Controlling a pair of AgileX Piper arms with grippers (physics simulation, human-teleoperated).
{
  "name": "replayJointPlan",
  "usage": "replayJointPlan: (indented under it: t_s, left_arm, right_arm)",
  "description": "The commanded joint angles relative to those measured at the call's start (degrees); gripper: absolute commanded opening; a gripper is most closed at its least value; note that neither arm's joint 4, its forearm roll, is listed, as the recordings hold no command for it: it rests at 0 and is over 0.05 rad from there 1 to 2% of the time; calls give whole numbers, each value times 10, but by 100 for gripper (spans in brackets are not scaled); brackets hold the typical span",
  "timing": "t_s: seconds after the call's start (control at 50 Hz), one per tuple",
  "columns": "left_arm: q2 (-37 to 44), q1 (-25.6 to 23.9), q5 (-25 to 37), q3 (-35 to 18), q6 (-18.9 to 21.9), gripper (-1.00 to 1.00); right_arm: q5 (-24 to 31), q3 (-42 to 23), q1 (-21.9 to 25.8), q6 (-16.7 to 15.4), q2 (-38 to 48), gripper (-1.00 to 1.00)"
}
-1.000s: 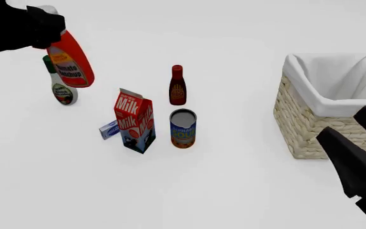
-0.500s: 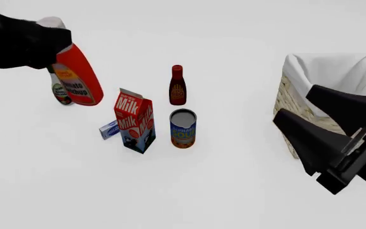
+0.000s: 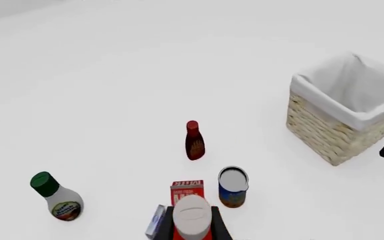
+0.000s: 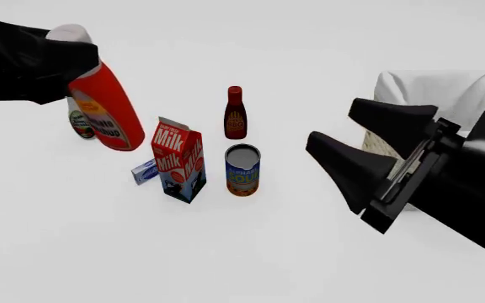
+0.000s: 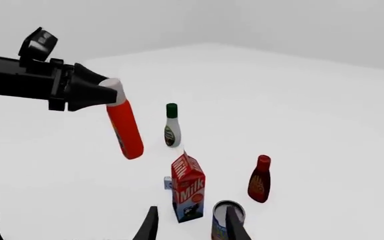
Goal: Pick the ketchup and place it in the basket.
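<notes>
The ketchup [image 4: 108, 113], a red-orange bottle with a white cap, hangs tilted in the air above the table's left side, left of the milk carton. My left gripper [image 4: 76, 55] is shut on its neck just below the cap. The bottle also shows in the right wrist view [image 5: 125, 131], and its cap shows in the left wrist view [image 3: 192, 216]. The basket [image 4: 432, 85], pale wicker with a white lining, stands at the right and is partly hidden by my right arm. My right gripper [image 4: 331, 124] is open and empty, raised in front of the basket and pointing left.
A milk carton [image 4: 177, 158], a blue can [image 4: 242, 170], a maroon bottle with a red cap [image 4: 235, 113] and a small blue box [image 4: 144, 171] stand mid-table. A white bottle with a green cap [image 4: 81, 123] stands behind the ketchup.
My left gripper has carried the ketchup a little to the right. My right arm has swung up and to the left, and now covers much of the basket.
</notes>
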Motion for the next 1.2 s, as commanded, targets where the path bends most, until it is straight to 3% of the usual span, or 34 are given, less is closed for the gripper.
replayJointPlan:
  t_s: [0.02, 0.52, 0.94, 1.2]
  left_arm:
    - [-6, -22, 7, -3, 14, -100]
    - [-13, -92, 21, 4, 34, -100]
    - [-18, -112, 21, 14, 40, -100]
    - [-16, -122, 14, 22, 40, -100]
  right_arm:
    - [12, -41, 39, 1, 52, 100]
    - [26, -105, 65, 2, 122, 100]
    - [32, -144, 105, 38, 174, 100]
    - [32, -164, 121, 30, 204, 100]
